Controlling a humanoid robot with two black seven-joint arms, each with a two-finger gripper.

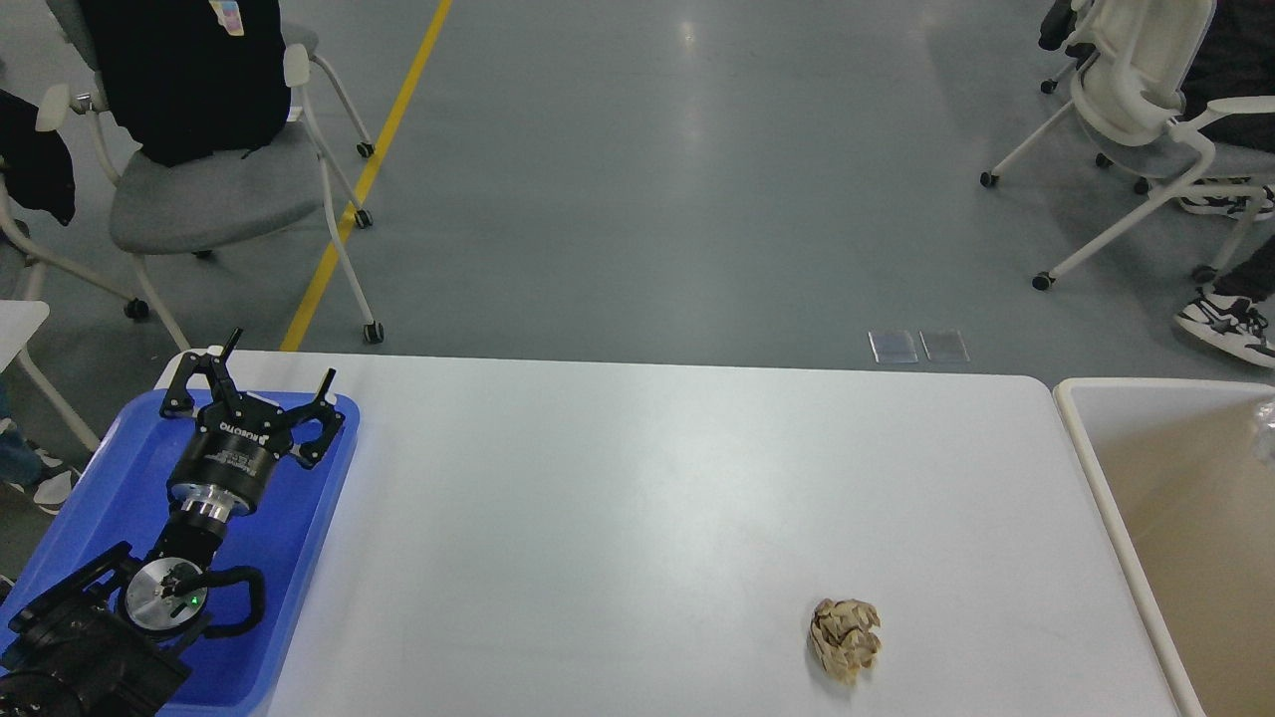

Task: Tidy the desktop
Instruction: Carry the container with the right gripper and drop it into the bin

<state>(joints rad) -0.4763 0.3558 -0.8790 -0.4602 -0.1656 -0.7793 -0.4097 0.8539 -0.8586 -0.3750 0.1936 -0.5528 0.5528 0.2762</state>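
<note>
The white desktop (618, 498) fills the lower middle of the head view. A crumpled tan paper ball (845, 638) lies on it near the front right. My left gripper (282, 359) is open and empty, hovering over the far end of a blue tray (90, 498) at the left. My right gripper is out of view.
A beige bin with a cream rim (1101, 498) stands against the desktop's right edge; a bit of clear plastic (1265, 413) shows at its far right. Wheeled chairs (199, 189) stand on the grey floor beyond the table, left and right.
</note>
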